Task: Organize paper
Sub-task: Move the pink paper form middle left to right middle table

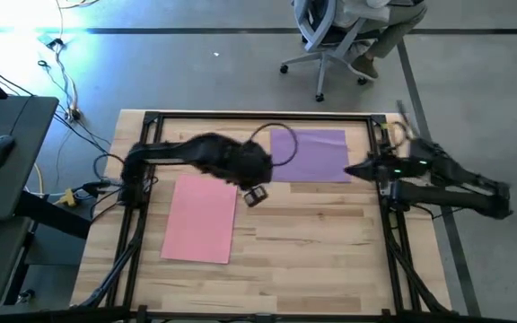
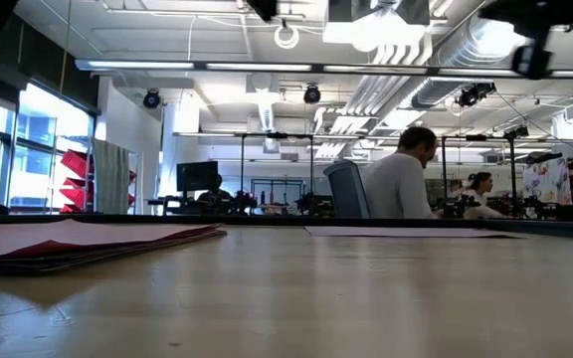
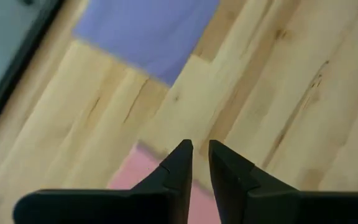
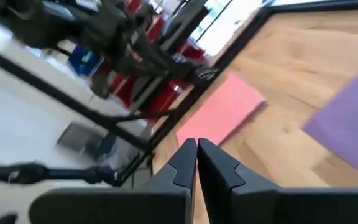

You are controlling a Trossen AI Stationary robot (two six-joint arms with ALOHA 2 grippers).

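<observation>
Pink paper (image 1: pixel 200 218) lies flat on the left half of the wooden tabletop (image 1: pixel 321 242), with purple paper (image 1: pixel 311 154) well apart from it toward the far edge, right of centre. Between the two sheets hangs the left claw (image 1: pixel 255 196), above bare wood just beside the pink sheet's far right corner, its fingers (image 3: pixel 178 163) parted by only a narrow gap and holding nothing. At the tabletop's right edge, near the purple sheet, the right claw (image 1: pixel 352 170) is moving, closed and empty.
</observation>
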